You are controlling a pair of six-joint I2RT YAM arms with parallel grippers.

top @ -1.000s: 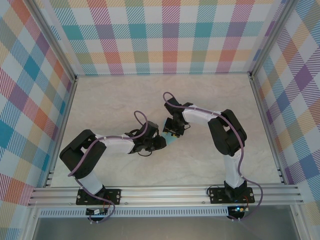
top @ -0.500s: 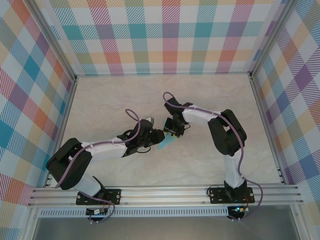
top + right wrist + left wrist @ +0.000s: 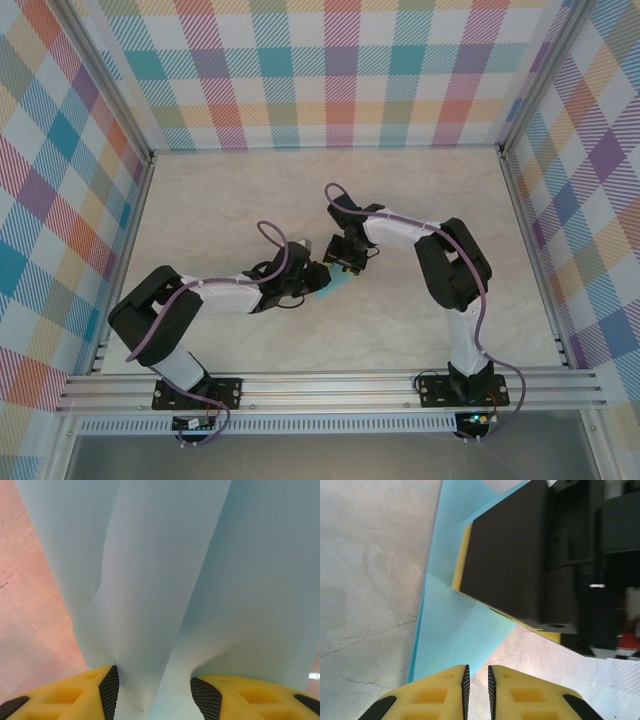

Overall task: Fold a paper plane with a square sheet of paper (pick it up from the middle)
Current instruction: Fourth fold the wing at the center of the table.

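The light blue paper (image 3: 336,287) lies mid-table, partly folded, with a creased flap and a pointed end in the left wrist view (image 3: 455,630). My right gripper (image 3: 345,266) bears down on it from the far side. In the right wrist view its fingers stand apart, open (image 3: 154,685), and a raised ridge of the paper (image 3: 160,580) runs up between them. My left gripper (image 3: 318,274) sits at the paper's left edge, its yellow fingers (image 3: 440,690) drawn together to a thin slit (image 3: 476,672) with bare table showing through. The right gripper's black finger (image 3: 505,555) presses on the paper just ahead.
Pale marble tabletop (image 3: 220,200) lies all round, fenced by aluminium rails (image 3: 330,385) and checked walls. The two wrists are close together at mid-table, almost touching.
The left arm's elbow swung out and came back in, and its gripper edged up to the paper's left edge. The right arm and the paper have barely moved.
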